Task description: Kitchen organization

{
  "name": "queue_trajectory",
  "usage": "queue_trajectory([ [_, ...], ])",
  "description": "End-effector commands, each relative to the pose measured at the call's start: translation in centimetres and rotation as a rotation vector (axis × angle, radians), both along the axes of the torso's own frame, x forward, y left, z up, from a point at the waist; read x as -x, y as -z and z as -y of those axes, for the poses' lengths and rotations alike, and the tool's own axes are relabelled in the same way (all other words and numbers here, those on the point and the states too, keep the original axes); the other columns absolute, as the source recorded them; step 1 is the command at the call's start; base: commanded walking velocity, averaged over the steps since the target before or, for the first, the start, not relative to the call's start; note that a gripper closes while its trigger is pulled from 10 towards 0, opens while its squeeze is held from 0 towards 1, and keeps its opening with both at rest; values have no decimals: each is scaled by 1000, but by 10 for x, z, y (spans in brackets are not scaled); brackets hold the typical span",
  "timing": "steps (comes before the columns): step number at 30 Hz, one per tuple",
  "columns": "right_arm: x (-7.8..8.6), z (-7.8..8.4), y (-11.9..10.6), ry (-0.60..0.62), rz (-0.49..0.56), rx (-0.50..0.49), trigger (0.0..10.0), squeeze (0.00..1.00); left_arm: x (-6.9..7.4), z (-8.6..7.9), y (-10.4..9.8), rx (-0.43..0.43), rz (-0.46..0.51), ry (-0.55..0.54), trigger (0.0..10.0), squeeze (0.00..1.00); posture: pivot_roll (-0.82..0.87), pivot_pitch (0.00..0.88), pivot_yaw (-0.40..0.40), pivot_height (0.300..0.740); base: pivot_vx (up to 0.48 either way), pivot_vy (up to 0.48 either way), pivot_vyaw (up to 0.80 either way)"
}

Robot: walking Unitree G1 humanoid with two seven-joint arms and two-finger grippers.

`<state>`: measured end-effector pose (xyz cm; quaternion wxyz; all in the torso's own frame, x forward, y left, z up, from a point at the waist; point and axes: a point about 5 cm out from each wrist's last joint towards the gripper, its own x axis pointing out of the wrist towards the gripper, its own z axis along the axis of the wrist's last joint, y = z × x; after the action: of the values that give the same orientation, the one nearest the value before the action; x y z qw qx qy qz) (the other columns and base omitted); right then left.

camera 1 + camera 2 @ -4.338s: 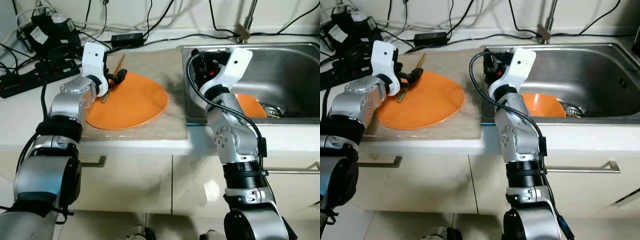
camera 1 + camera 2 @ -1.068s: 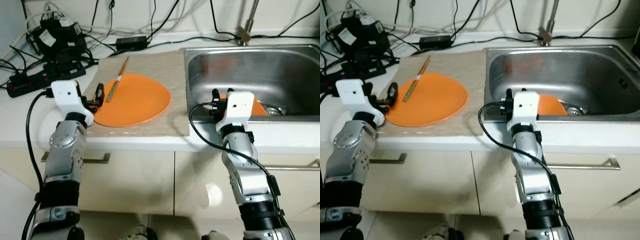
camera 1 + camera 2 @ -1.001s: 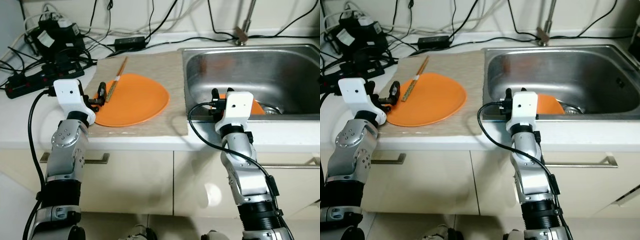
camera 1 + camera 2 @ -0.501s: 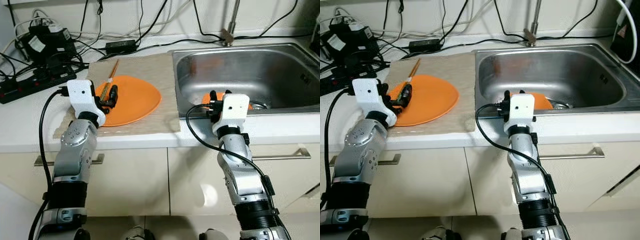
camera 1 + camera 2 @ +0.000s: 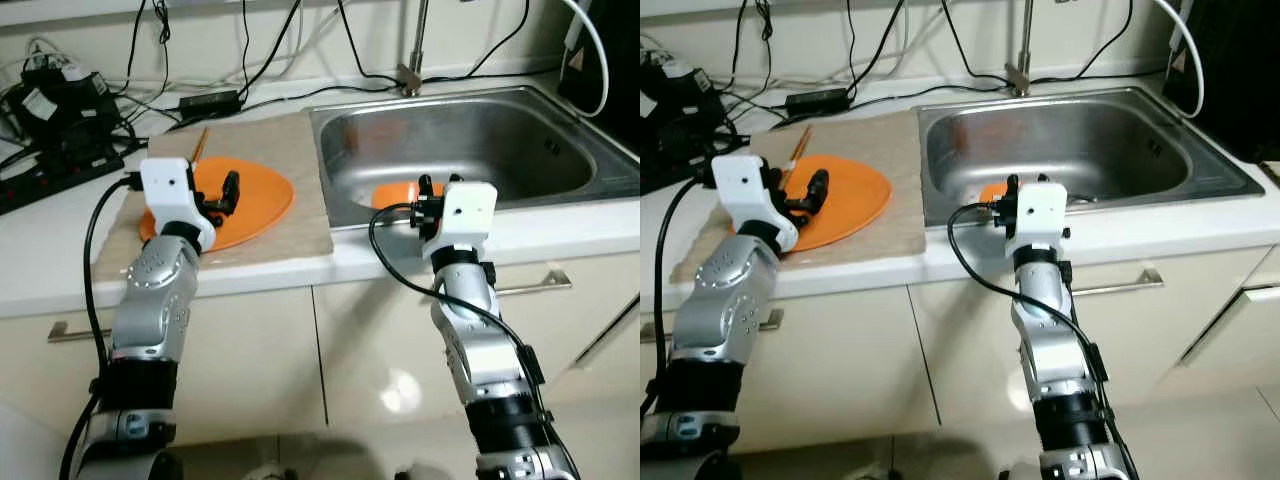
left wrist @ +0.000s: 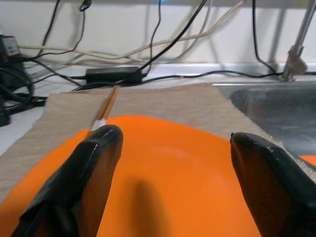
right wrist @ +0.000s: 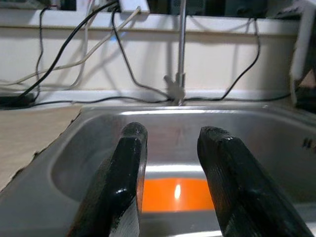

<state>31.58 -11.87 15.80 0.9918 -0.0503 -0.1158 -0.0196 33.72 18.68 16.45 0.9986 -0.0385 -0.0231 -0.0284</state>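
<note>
Nearest the sink point(image 5: 560, 190), the right gripper point(image 7: 170, 187) hangs empty at its front rim with fingers spread, and the left gripper point(image 6: 173, 163), spread over the orange plate point(image 5: 262, 197) beside it, risks nudging the loose chopsticks point(image 6: 106, 109) off the plate's far edge.

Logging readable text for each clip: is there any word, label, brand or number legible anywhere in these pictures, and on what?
No text can be read in these pictures.
The plate, the sink and the chopsticks bear no visible print.
The power brick and the dark devices at the counter's back corner may carry labels, but they are too small and blurred to read.
</note>
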Motion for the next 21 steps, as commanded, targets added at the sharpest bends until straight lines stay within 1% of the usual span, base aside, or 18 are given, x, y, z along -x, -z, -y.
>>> queue_trajectory([
  [1, -1, -1, -2, -4, 6, -4, 10000, 0, -2, -1, -2, 0, -2, -4, 10000, 0, -81, 0, 120, 707, 0, 0, 0],
  [12, -2, -2, -2, -7, 7, 4, 10000, 0, -2, 1, -2, -10, -3, -7, 10000, 0, -77, 0, 119, 707, 0, 0, 0],
  [20, -3, -3, -2, -26, 4, 9, 10000, 0, -2, 0, -3, 0, -2, -15, 10000, 0, -76, 0, 118, 707, 0, 0, 0],
  [21, -3, -4, -2, -32, 1, 7, 10000, 0, -2, -1, -3, 0, 1, -17, 10000, 0, -69, 0, 106, 707, 0, 0, 0],
])
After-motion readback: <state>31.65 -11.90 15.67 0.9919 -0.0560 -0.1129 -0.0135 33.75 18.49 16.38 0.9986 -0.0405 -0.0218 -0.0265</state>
